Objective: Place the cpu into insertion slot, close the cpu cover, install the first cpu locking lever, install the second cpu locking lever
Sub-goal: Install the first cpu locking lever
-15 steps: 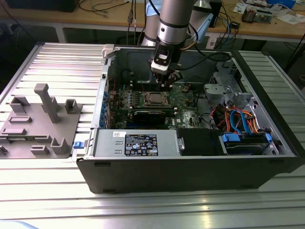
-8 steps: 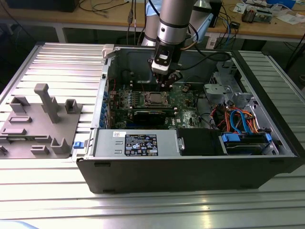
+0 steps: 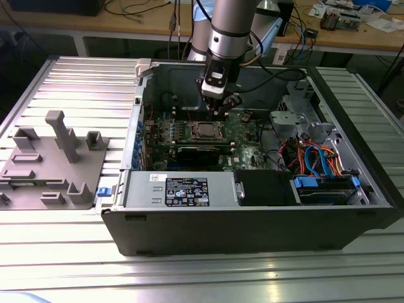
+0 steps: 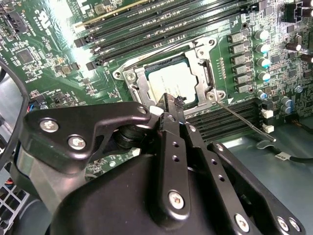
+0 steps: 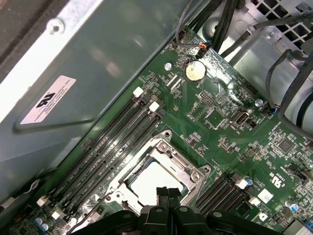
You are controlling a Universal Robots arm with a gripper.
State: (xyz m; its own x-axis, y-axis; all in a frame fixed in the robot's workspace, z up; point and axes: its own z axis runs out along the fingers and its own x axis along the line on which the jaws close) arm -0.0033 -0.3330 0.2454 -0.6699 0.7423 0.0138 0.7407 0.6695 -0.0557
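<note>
The cpu (image 4: 171, 81) (image 5: 152, 182) (image 3: 206, 130) lies flat in the insertion slot on the green board, silvery top up, hiding the contact field. The cpu cover (image 4: 203, 73) (image 5: 185, 169) lies down around it, and the chip shows through its window. A thin metal locking lever (image 4: 244, 121) sticks out sideways from a socket corner, over the memory slots. My gripper (image 4: 170, 103) (image 5: 168, 191) (image 3: 219, 108) hovers just above the socket's edge, its black fingertips pressed together with nothing between them.
Long memory slots (image 4: 161, 24) (image 5: 112, 147) flank the socket. The case wall (image 5: 73, 73) rises close behind. A black block (image 3: 199, 151), a power supply (image 3: 183, 189) and bundled cables (image 3: 315, 158) fill the case. A grey fixture (image 3: 50, 164) sits at the exterior view's left.
</note>
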